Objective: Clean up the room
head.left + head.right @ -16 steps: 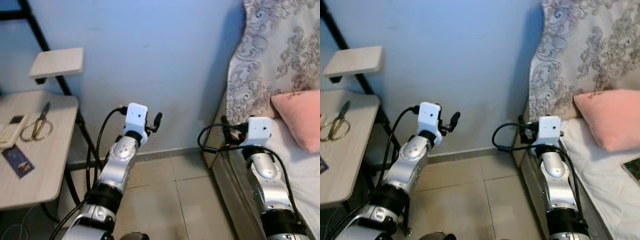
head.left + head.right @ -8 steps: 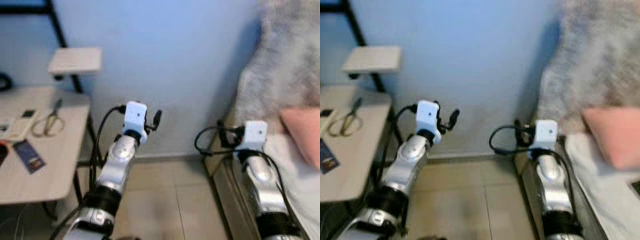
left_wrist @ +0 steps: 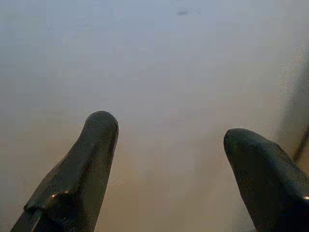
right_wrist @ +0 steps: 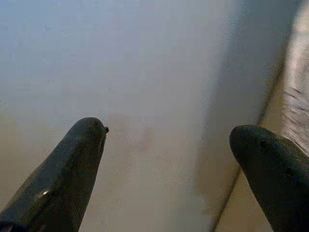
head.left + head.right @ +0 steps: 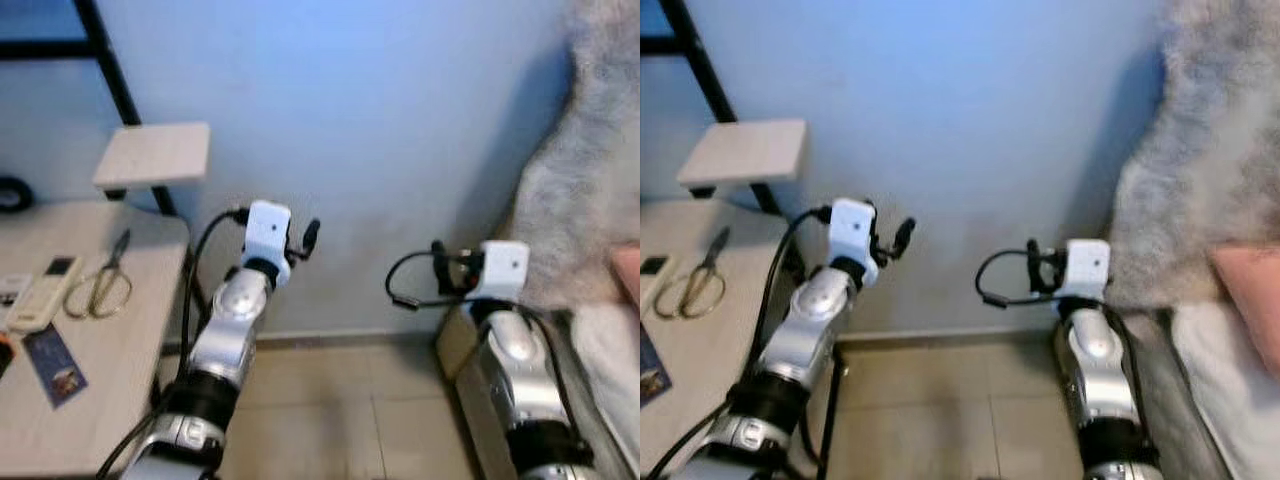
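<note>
On the wooden table [image 5: 140, 330] at my left lie a pair of scissors [image 5: 102, 284], a white remote control [image 5: 40, 292] and a dark blue card [image 5: 52, 362]. My left gripper [image 3: 169, 159] is raised in front of the blue wall, open and empty. My right gripper [image 4: 169, 159] is also held up toward the wall, open with nothing between its fingers. A pink pillow [image 5: 1252, 300] rests on the bed at my right.
A blue wall [image 5: 380, 130] stands close ahead. A small wooden shelf [image 5: 155, 155] on a black frame [image 5: 110, 60] rises behind the table. A patterned grey blanket [image 5: 1210, 180] hangs over the bed's head. Beige floor tiles [image 5: 340, 420] lie between table and bed.
The whole view has swung to the left: table and shelf shifted right in the picture, the bed and pillow slid toward the right edge. Both arms keep their raised pose.
</note>
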Robot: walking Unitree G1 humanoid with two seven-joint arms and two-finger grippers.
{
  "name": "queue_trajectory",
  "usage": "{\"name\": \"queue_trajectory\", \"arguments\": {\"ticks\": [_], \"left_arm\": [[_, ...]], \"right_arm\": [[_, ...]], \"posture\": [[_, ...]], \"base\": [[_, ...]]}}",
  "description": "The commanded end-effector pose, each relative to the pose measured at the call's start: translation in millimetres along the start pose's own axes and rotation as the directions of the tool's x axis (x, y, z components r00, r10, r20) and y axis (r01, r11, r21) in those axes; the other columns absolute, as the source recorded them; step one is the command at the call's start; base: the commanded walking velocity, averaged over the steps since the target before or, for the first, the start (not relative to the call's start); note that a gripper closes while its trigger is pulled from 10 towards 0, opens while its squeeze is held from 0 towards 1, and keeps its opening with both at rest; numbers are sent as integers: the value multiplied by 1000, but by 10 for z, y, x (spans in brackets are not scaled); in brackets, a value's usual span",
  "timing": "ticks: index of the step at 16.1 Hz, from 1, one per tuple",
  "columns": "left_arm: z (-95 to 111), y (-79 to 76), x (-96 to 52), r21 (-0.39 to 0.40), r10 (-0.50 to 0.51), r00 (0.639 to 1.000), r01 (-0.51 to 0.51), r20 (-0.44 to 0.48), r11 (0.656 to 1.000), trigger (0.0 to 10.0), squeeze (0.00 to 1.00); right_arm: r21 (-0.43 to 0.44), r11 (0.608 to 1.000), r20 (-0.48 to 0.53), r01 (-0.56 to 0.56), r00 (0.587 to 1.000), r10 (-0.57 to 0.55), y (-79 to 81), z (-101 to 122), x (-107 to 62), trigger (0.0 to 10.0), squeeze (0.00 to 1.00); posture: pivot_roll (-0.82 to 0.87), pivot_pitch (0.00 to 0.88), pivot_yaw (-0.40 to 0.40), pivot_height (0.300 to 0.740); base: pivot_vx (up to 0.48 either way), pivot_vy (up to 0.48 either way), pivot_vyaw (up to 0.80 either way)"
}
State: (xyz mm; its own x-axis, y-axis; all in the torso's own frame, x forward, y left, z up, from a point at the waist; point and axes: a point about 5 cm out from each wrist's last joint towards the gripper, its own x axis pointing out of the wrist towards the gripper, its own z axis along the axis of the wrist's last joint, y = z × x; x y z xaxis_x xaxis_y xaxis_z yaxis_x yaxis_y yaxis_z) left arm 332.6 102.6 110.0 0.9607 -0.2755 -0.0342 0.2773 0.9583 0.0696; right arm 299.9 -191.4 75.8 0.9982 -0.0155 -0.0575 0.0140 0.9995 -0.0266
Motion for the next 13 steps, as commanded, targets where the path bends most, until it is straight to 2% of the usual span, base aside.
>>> {"name": "queue_trajectory", "arguments": {"ticks": [1, 2, 3, 5, 6, 7, 8, 9, 13], "left_arm": [[18, 88, -6, 11, 31, 1000, -31, -3, 999, 10000, 0], [-58, 141, -56, -117, 82, 996, -86, -44, 989, 10000, 0], [-87, 157, -82, -151, 93, 994, -100, -57, 983, 10000, 0], [-142, 261, -327, -43, 78, 996, -80, -54, 996, 10000, 0], [-126, 223, -526, 44, -3, 999, 5, -37, 999, 10000, 0], [-142, 156, -621, 53, -62, 997, 64, -48, 997, 10000, 0], [-173, 97, -683, 21, -109, 992, 111, -69, 994, 10000, 0], [-226, 48, -731, -52, -135, 986, 130, -100, 990, 10000, 0], [-191, 99, -722, -55, -57, 993, 52, -100, 997, 10000, 0]], "right_arm": [[8, 1000, 0, -9, 1000, 9, 49, -11, -1, 10000, 529], [4, 1000, -6, -16, 1000, 16, 36, -32, -28, 10000, 537], [2, 1000, -7, -18, 1000, 18, 29, -37, -39, 10000, 537], [-13, 999, -20, -42, 999, 42, -37, -74, -267, 10000, 541], [-26, 997, -72, -67, 995, 65, -54, -227, -515, 10000, 541], [-43, 996, -103, -81, 992, 76, -64, -329, -644, 10000, 545], [-50, 995, -118, -86, 990, 79, -69, -388, -720, 10000, 545], [-20, 999, -117, -50, 992, 48, -93, -382, -759, 10000, 545], [27, 999, -83, -27, 996, 29, -58, -255, -657, 10000, 541]], "posture": [[17, 0, 3, 740], [19, 0, 2, 740], [19, 0, 2, 740], [32, 0, -25, 740], [49, 0, -53, 740], [49, 0, -53, 740], [60, 0, -62, 740], [59, 0, -63, 740], [57, 0, -58, 740]], "base": [[0, 0, 0], [0, 0, 0], [0, 0, 0], [0, 0, 0], [0, 0, 0], [0, 0, 0], [0, 0, 0], [0, 0, 0], [0, 0, 0]]}}
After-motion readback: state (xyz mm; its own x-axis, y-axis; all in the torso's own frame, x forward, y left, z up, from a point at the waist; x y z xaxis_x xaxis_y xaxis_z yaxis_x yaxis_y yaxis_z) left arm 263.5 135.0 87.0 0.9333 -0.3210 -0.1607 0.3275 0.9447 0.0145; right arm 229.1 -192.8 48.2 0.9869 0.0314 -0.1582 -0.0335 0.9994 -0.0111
